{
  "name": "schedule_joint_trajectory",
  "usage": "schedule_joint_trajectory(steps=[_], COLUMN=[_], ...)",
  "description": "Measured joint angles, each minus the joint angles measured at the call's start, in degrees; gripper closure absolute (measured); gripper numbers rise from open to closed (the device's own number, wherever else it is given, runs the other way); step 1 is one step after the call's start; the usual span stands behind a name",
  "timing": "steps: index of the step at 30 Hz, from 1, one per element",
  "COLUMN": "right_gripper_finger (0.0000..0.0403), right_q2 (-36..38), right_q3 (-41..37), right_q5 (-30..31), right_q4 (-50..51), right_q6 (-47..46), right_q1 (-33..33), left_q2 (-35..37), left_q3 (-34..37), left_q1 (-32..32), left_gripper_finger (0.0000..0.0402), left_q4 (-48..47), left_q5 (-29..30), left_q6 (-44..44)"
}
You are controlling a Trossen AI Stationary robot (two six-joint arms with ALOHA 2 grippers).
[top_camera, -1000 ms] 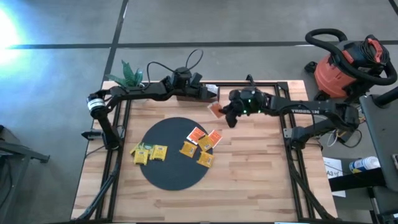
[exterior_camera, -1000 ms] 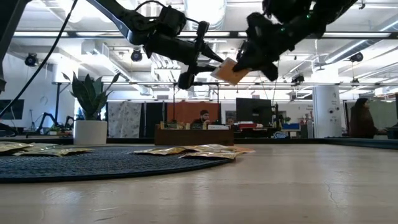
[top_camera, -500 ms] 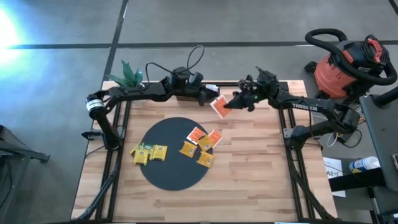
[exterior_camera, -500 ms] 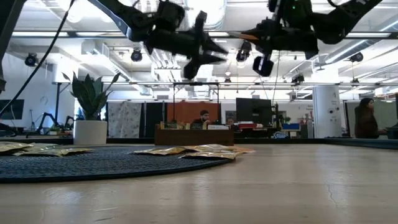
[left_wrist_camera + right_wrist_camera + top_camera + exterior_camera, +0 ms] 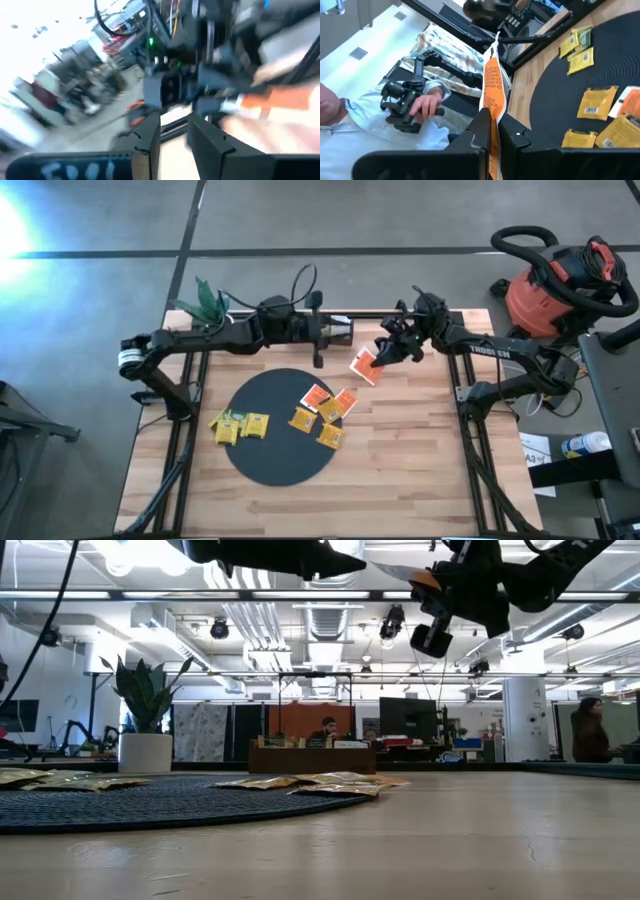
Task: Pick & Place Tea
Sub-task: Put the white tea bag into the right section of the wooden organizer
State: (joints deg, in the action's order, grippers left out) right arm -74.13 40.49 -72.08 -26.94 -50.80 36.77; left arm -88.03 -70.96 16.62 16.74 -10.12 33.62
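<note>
Surface: butcher-block table (image 5: 400, 470), black round mat (image 5: 275, 455) near its middle.
Tea: orange-red packet (image 5: 364, 365), flat, printed, pinched edge-on by the right gripper (image 5: 385, 352) above the table's far side.
Left gripper (image 5: 345, 330): fingers slightly parted, empty, facing the packet.
Progress: early; seven yellow and orange packets (image 5: 330, 435) lie on the mat.

Bright white glare (image 5: 12, 225) burns the top left corner in the high view. Long ceiling lights (image 5: 330, 595) shine in the low view. The left wrist view is very blurry. The right wrist view is sharp.
</note>
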Motion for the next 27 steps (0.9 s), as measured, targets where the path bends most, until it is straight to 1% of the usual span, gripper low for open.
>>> schedule_joint_trajectory(steps=[5,7,12,18,20,24,27], right_gripper_finger=[0.0390,0.0390,0.0390,0.0390,0.0390,0.0390,0.0390], right_q2=[0.0,0.0,0.0,0.0,0.0,0.0,0.0], right_q3=[1.9,2.9,5.8,9.0,9.3,9.6,9.7], right_q5=[0.4,0.5,0.4,0.2,0.0,0.0,0.0], right_q4=[0.1,0.1,1.5,7.4,8.4,9.0,9.4], right_q6=[-0.5,-0.9,-1.2,-0.4,-0.2,-0.2,-0.2], right_q1=[0.0,-0.2,-0.7,-0.9,-0.9,-1.0,-1.0], left_q2=[-0.3,-0.9,-2.1,-2.6,-2.6,-2.6,-2.6], left_q3=[0.0,0.0,0.0,0.0,0.0,0.0,0.0], left_q1=[-0.7,-0.7,-2.0,-5.4,-6.0,-5.8,-5.7], left_gripper_finger=[0.0305,0.0305,0.0305,0.0305,0.0305,0.0305,0.0305], left_q4=[-1.4,-1.3,-1.5,-0.4,1.2,3.7,4.5], left_q5=[5.3,6.2,6.2,7.1,8.1,13.7,16.3], left_q6=[18.9,23.7,31.1,47.5,48.7,47.3,49.6])
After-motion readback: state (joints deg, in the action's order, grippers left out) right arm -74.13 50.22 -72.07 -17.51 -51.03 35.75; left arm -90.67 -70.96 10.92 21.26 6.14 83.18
